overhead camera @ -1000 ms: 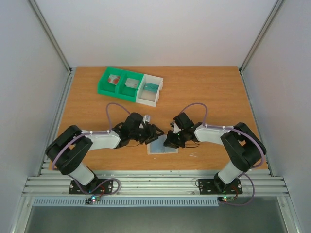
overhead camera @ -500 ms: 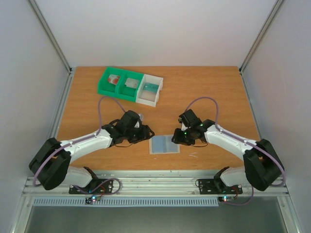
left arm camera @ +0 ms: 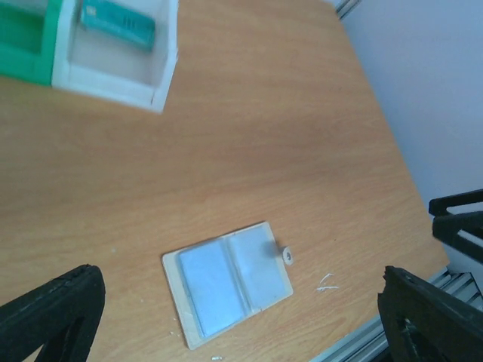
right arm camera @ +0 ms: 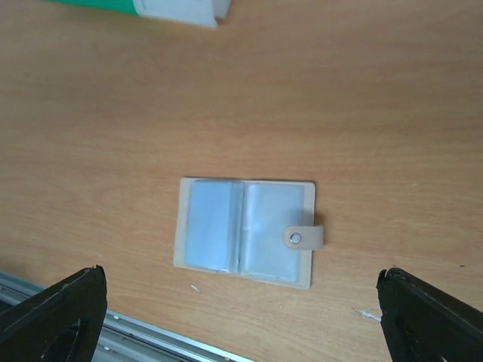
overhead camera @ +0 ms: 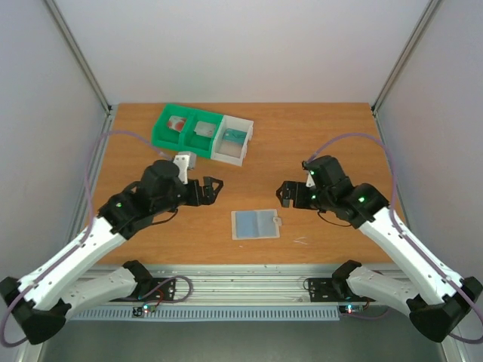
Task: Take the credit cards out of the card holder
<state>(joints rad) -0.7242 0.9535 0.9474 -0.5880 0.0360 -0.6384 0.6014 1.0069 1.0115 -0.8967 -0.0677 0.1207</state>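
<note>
The card holder (overhead camera: 255, 224) lay open and flat on the table (overhead camera: 332, 136), near its front edge and roughly midway between your two arms, with its snap tab (right arm camera: 302, 237) sticking out to the right. Both panels looked pale blue, the left one a little more solid. No red showed through either, so I could not tell whether any of the credit cards were inside.

Your left gripper (overhead camera: 207, 188) and right gripper (overhead camera: 285, 194) hung raised on either side of the holder, well apart from it. Each had its jaws spread wide and nothing between them.

Far back on the left stood the green-and-white tray (overhead camera: 240, 153). A small white-and-red thing (overhead camera: 176, 123) sat in its leftmost green compartment. It may have been one of the cards, but it was too small to say.

My read is that the main risk was calling the job done with a pale card hidden in that denser left panel. If you went back in, nothing was pinning the holder. A single finger probing a pocket would likely slide it toward the metal rail (overhead camera: 241, 285) at the front, or flip one panel shut. A thin card lying flat on the wood would also be hard to pinch, and the fingertips might scrape past it.
</note>
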